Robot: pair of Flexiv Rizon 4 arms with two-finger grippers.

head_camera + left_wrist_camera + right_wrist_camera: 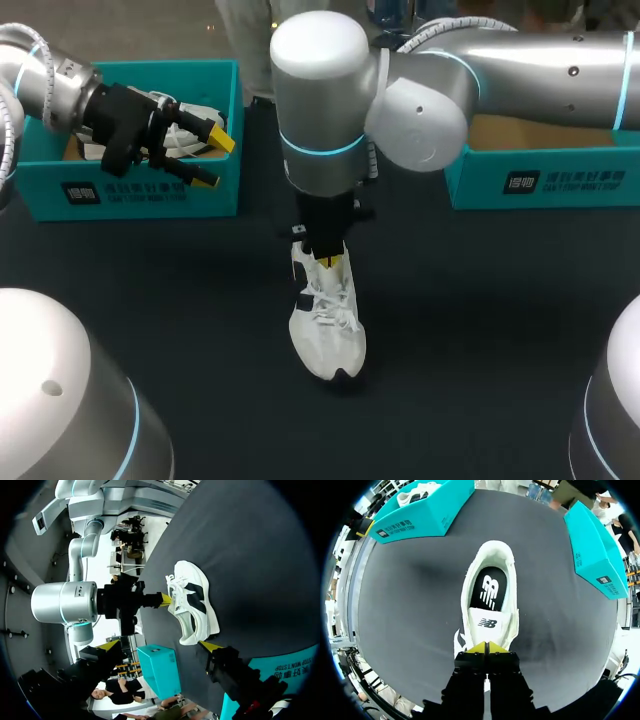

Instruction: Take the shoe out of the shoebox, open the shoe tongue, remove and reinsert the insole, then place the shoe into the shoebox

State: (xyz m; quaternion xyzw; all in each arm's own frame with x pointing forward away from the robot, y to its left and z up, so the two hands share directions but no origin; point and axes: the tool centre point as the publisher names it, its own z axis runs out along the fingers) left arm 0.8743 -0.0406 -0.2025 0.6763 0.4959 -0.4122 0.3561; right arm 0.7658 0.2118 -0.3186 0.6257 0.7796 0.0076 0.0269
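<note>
Right claw (pixel 487 648) seemingly pinches the shoe tongue (pixel 489 622); left claw (pixel 213 160) gapes wide.

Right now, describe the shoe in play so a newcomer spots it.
Look on the table between the teal left shoebox and right shoebox. The white shoe lies alone under the right hand; the other shoe sits inside the left shoebox.

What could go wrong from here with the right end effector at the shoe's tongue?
The right end effector seems to pinch only the edge of the tongue, so the grip could slip off. Nothing steadies the shoe: the open left end effector hangs over the left shoebox, so a pull may drag or tip the shoe rather than open it.
</note>
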